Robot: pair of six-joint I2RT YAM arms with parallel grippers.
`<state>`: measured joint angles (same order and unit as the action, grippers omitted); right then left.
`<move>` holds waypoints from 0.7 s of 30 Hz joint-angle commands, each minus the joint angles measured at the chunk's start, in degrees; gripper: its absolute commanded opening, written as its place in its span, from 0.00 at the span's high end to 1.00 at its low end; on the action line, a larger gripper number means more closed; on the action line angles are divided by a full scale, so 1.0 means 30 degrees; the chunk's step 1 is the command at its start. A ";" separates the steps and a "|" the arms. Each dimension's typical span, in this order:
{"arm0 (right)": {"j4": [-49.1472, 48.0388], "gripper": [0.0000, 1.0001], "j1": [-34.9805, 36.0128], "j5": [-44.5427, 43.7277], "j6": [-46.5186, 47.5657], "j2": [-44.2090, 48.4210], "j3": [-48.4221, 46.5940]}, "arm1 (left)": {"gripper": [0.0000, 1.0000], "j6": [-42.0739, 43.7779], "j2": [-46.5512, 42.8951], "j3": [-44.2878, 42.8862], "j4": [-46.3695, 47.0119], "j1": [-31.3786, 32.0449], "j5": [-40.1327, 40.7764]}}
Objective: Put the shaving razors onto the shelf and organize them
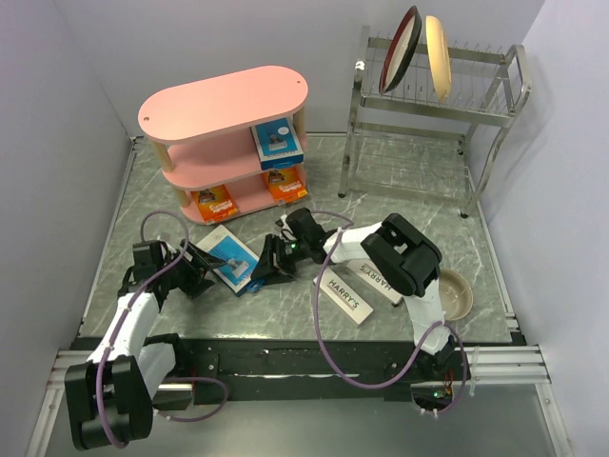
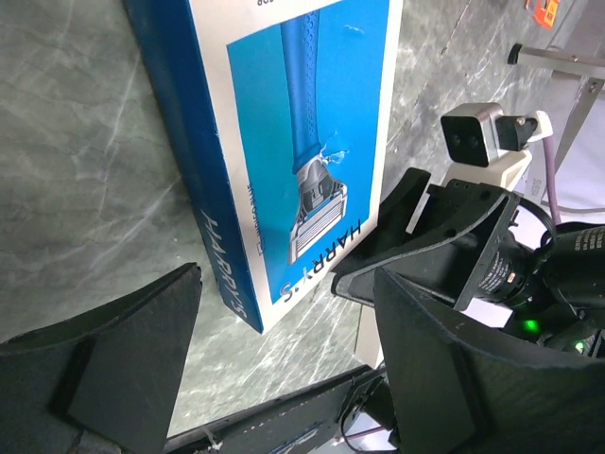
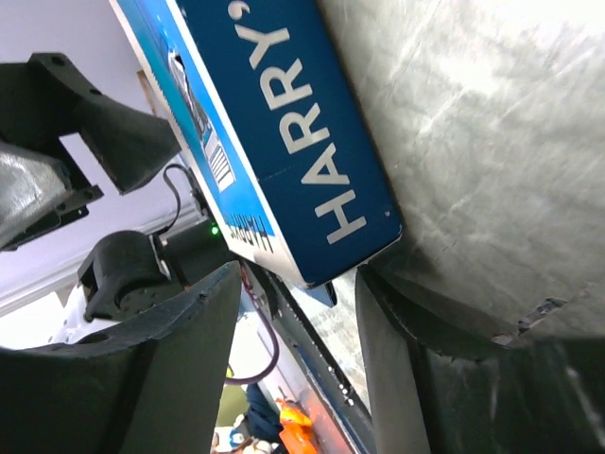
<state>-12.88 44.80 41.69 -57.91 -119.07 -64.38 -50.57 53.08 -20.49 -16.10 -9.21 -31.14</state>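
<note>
Blue and white, one razor pack (image 1: 226, 253) lies flat on the grey marble counter (image 1: 409, 190), in front of the pink shelf (image 1: 224, 100). The left end effector (image 1: 203, 268) is at its left side with its fingers spread wide. In the left wrist view a corner of the pack pokes into the gap and no finger touches it. The right end effector (image 1: 259, 269) is at the pack's other side, only partly open. Its wrist view shows the dark blue edge lettered HARRY'S right by the fingers, but the angle makes it hard to tell if they touch.

On the shelf, a second blue pack (image 1: 277, 144) sits on the middle level. Two orange packs (image 1: 215, 202) (image 1: 285, 183) stand on the bottom level, partly hidden by the levels above.

Two long white boxes lie on the counter to the right. One (image 1: 343, 297) is in plain sight. The other (image 1: 378, 277) is partly under the right arm. A small bowl (image 1: 457, 293) is near them, and a steel dish rack (image 1: 495, 105) at the back holds two plates (image 1: 400, 49).
</note>
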 commanded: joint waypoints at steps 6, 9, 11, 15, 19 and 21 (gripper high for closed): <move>-0.1269 0.52 0.0185 0.0750 -0.0179 0.0256 -0.0278 | 0.22 -0.0342 -0.0495 -0.0084 0.0180 -0.0327 0.0300; -0.1534 0.66 0.0273 0.1043 -0.0150 0.0050 -0.0425 | 0.22 -0.0342 -0.0671 -0.0084 0.0122 -0.0561 0.0301; -0.1594 0.70 0.0331 0.1015 -0.0120 0.0079 -0.0454 | 0.22 -0.0400 -0.0730 -0.0083 0.0122 -0.0679 0.0358; -0.1477 0.85 0.0361 0.0898 0.0201 0.0430 -0.0396 | 0.22 -0.0517 -0.0876 -0.0084 0.0034 -0.0767 0.0330; -0.1096 0.92 0.0390 0.0664 0.0086 0.1423 -0.0629 | 0.09 -0.0722 -0.0789 -0.0346 -0.1249 -0.0913 0.1088; -0.1241 0.97 0.0449 0.0460 0.0027 0.1893 -0.0922 | 0.05 -0.1131 -0.0702 -0.0581 -0.2217 -0.1233 0.1325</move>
<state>-14.85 45.41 43.13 -58.02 -118.80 -64.29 -52.16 51.46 -20.49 -18.06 -11.57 -29.45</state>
